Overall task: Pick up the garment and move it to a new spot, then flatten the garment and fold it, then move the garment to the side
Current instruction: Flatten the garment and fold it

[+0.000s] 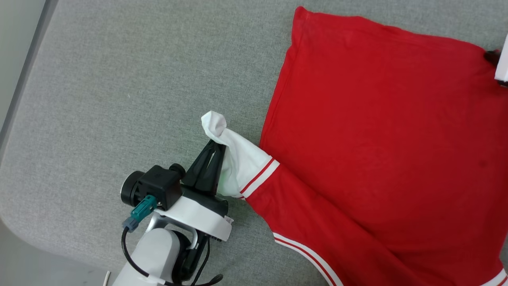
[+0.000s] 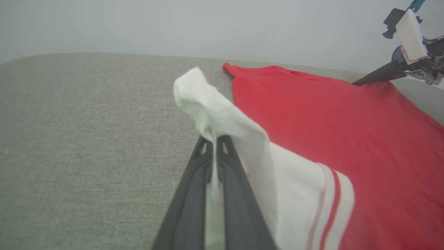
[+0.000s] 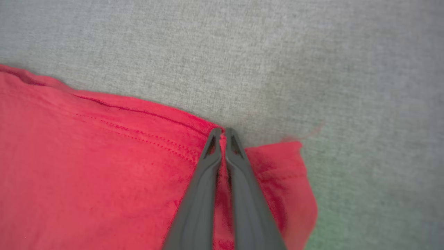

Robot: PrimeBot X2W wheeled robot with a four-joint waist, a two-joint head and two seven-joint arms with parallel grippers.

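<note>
The garment (image 1: 377, 147), a red shirt with a white sleeve and red-white striped trim, lies spread plain side up over the right half of the grey surface. My left gripper (image 1: 216, 146) is shut on the white sleeve (image 1: 242, 159), whose bunched end pokes up past the fingertips; the left wrist view shows the sleeve (image 2: 222, 114) pinched between my left gripper (image 2: 215, 139). In the right wrist view my right gripper (image 3: 222, 131) is shut on the garment's red hem (image 3: 138, 156) near a corner. The right gripper (image 2: 360, 82) also appears far off in the left wrist view, at the garment's far edge.
The grey fabric surface (image 1: 119, 99) stretches to the left of the garment, with its rounded front-left corner (image 1: 24, 234) and left edge in the head view. A pale wall (image 2: 173, 24) rises behind the surface.
</note>
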